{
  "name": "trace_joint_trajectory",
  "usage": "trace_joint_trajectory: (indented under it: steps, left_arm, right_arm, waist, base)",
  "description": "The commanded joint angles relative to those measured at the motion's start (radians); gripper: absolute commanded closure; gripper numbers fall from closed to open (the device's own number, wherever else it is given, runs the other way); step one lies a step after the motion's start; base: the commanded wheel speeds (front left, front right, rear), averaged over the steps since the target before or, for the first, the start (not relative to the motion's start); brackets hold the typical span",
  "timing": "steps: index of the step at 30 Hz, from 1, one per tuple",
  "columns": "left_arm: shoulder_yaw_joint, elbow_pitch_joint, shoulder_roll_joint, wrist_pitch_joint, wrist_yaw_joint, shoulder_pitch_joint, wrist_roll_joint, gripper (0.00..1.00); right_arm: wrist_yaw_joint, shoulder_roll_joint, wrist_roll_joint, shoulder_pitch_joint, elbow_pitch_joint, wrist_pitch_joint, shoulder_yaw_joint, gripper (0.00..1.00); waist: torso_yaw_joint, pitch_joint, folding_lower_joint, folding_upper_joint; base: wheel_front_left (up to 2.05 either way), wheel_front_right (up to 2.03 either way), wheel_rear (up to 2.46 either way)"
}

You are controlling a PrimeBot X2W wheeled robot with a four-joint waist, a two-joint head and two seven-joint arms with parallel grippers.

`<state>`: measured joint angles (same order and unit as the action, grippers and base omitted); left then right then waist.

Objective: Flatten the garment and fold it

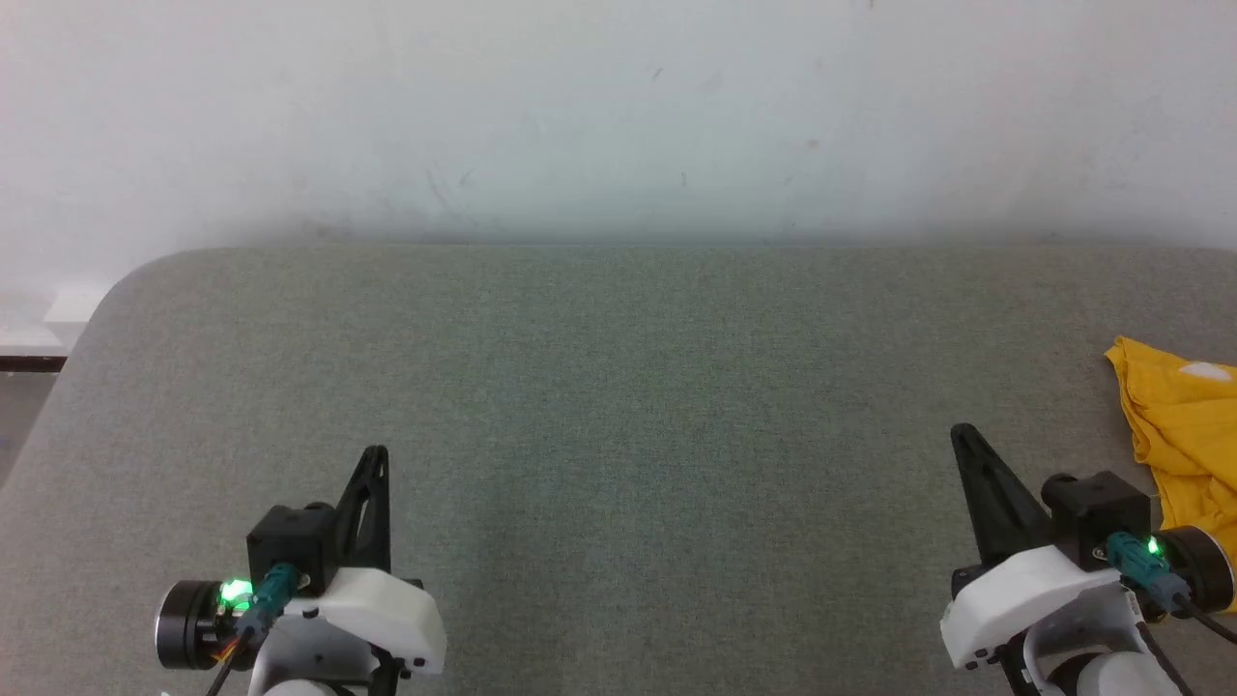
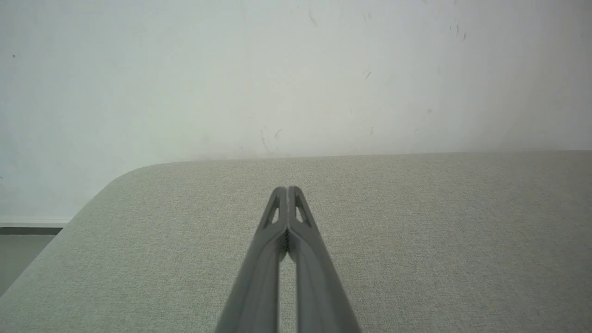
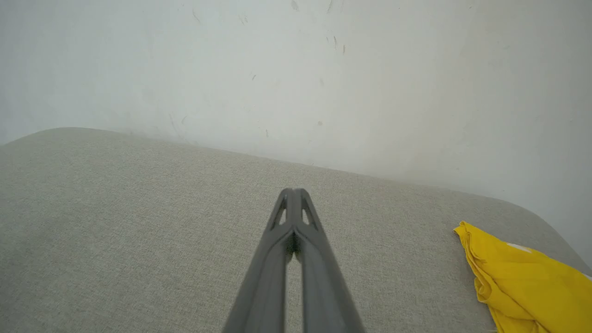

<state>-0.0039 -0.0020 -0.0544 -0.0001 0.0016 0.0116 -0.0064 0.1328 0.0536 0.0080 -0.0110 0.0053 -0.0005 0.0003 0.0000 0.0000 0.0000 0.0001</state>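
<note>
The garment (image 1: 1184, 425) is a bright yellow crumpled cloth with a white patch, lying at the table's far right edge and cut off by the head view's border. In the right wrist view the garment (image 3: 522, 282) sits low at the right, off to the side of the fingers. My right gripper (image 1: 959, 435) is shut and holds nothing, a short way left of the cloth; its tips (image 3: 293, 190) meet over bare fabric. My left gripper (image 1: 377, 452) is shut and holds nothing at the lower left, its tips (image 2: 286, 188) pressed together above the table.
The table (image 1: 618, 387) is covered in grey-green fabric with a rounded far-left corner (image 1: 145, 275). A pale scuffed wall (image 1: 618, 116) rises right behind its far edge. Floor shows past the left edge (image 1: 19, 406).
</note>
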Motion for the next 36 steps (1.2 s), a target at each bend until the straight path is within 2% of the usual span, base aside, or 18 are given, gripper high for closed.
trace_joint_trajectory:
  steps: [1, 36]
  left_arm:
    - [0.004, 0.002, 0.004, 0.000, -0.002, -0.012, 0.006, 1.00]
    - [0.004, 0.002, 0.004, 0.000, -0.002, -0.012, 0.006, 1.00]
  right_arm:
    - [-0.002, -0.003, -0.008, 0.011, -0.005, 0.000, 0.000, 1.00]
    - [-0.002, -0.003, -0.008, 0.011, -0.005, 0.000, 0.000, 1.00]
  waist:
    - [0.000, 0.000, 0.0000, -0.0001]
    - [0.000, 0.000, 0.0000, -0.0001]
  base:
    - [0.00, 0.00, 0.00]
    - [0.00, 0.00, 0.00]
